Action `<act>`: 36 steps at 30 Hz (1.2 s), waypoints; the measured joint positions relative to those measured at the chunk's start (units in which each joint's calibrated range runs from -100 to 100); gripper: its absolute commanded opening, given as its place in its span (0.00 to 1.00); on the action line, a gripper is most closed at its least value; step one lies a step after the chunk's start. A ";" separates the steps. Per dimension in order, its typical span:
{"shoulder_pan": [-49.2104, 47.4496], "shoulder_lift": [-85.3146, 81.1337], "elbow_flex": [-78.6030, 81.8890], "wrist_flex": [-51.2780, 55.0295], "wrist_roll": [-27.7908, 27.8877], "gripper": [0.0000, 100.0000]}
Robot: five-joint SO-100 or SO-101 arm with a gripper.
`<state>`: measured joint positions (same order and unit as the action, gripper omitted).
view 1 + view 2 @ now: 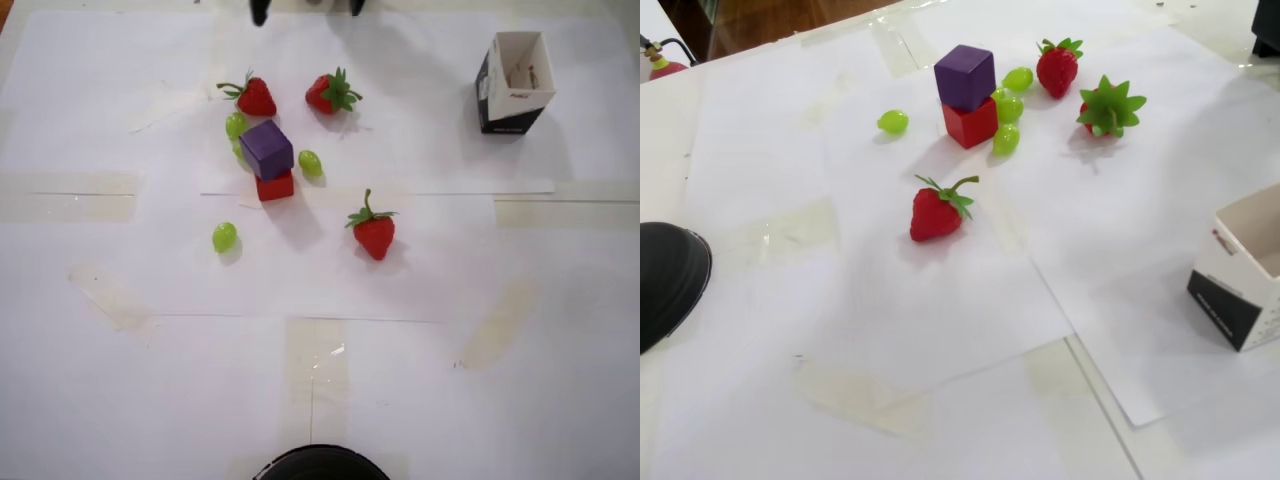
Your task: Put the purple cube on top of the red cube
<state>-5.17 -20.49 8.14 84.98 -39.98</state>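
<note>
Two cubes are standing stacked in the overhead view: the purple cube (267, 149) is sitting on the red cube (275, 186), skewed a little and overhanging toward the top of the frame, so only the red cube's lower edge is showing. Three strawberries are lying around them: one (254, 97) up and left, one (332, 92) up and right, one (373, 231) lower right. Green grapes are sitting close by: one (310, 163) just right of the stack, two (235, 125) just left, one (224, 237) farther down-left. A small open carton (514, 82) is standing well apart at upper right; its printing is too small to read. Only two dark tips (259, 12) are showing at the top edge, the tips of the gripper's jaws, which are standing wide open. The stack is lying below those tips, toward the frame's centre, with nothing touching it.

One stack is showing in the fixed view: the purple cube (964, 76) is resting squarely enough on the red cube (970, 122), on white paper sheets (940, 300) taped over the table (660, 110). No arm is appearing here. The carton (1238, 285) is bearing a dark label, unreadable. Judged from this, the task is looking done, with no further move on the cubes needed.
</note>
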 measured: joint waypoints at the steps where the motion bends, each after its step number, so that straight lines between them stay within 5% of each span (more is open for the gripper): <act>1: -0.07 -3.73 4.71 -2.06 -0.34 0.18; 10: -0.60 -33.17 41.27 -16.60 -2.74 0.00; 22: 6.22 -56.97 66.43 -22.37 0.44 0.00; 36: 3.67 -70.88 87.42 -26.56 -1.03 0.00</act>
<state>-1.50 -91.37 95.57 58.42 -41.00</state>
